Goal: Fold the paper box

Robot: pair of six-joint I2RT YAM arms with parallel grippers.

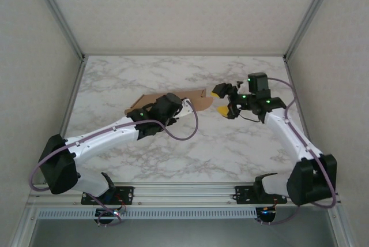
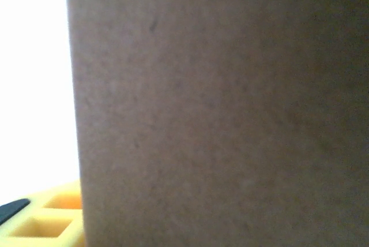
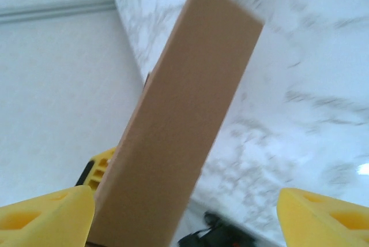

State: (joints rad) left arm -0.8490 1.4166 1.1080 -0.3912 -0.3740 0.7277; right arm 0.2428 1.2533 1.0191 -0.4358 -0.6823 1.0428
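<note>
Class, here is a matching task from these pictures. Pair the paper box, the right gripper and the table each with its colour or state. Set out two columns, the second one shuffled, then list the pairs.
Column 1
1. paper box
2. right gripper
3. table

Column 2
A. white with grey marble veins
B. plain brown cardboard
C. yellow fingers, spread wide open

Pairs: 1-B, 2-C, 3-A

paper box [image 2: 219,108] blurred close-up, edges cut off
</note>
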